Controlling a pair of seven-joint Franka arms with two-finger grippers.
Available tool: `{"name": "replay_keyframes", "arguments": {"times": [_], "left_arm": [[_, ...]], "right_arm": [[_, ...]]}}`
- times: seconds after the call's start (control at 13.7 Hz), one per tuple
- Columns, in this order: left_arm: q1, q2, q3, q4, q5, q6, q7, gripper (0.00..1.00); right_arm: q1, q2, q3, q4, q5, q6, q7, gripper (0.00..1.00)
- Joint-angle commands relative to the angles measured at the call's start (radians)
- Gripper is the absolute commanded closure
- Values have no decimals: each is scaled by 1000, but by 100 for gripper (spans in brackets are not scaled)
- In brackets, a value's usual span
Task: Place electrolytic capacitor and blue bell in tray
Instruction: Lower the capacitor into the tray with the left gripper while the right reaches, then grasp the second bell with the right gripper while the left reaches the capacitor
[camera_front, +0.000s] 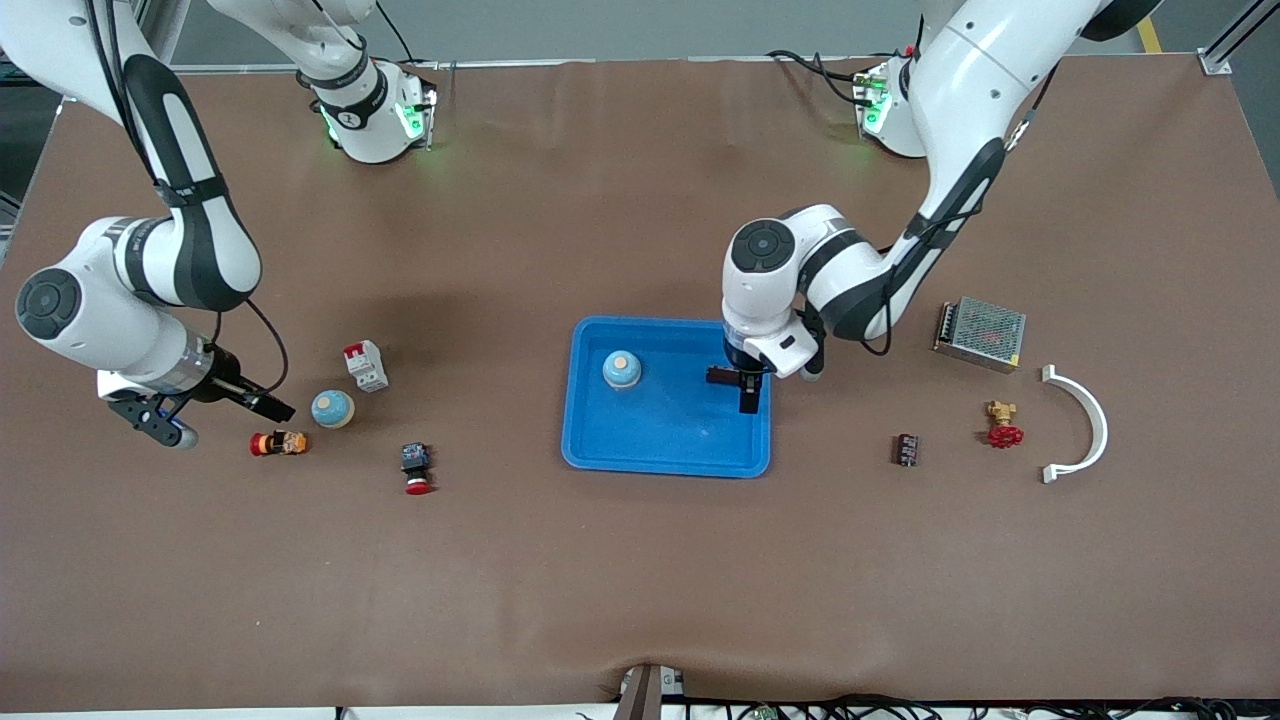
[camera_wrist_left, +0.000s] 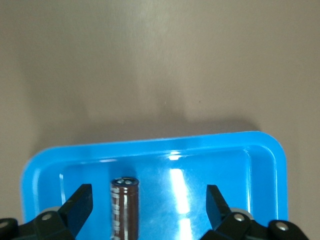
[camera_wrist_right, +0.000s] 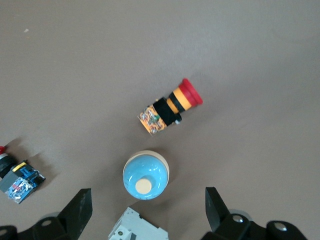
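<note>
With one blue bell (camera_front: 621, 369) already in the tray (camera_front: 600, 450), the left gripper (camera_front: 741, 385) stood wide over it, the electrolytic capacitor (camera_wrist_left: 124, 207) apparently released inside; the right gripper (camera_front: 210, 412) was moving, open.

Left arm: reaches from its base, wrist bent downward over the tray (camera_front: 600, 455).
Left gripper (camera_front: 742, 385): above the tray, jaws spread wide.
Right arm: moves toward the blue bell on the table, elbow folded.
Right gripper (camera_front: 215, 415): well apart from the tray, jaws spread.
</note>
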Motion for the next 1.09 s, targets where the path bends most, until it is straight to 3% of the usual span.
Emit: {"name": "replay_keyframes", "arguments": {"times": [0.0,0.29,0.44,0.66,1.02], "left_arm": [[129,-26,-109,-7,-33,-82,153,0],[281,-26,-184,4,-33,-116,435,0],[348,-27,-219,16,-33,-142,595,0],[395,-24,-244,68,-33,-232,843,0],[500,-26,-301,94,-77,-257,1225,0]], "right_arm": [[39,-30,0,-52,7,23,159,0],[67,18,-2,-94,-8,158,202,0],[51,30,-2,-94,-60,173,189,0],[38,59,-2,-94,-80,210,189,0],[42,111,-2,-95,-80,262,187,0]]}}
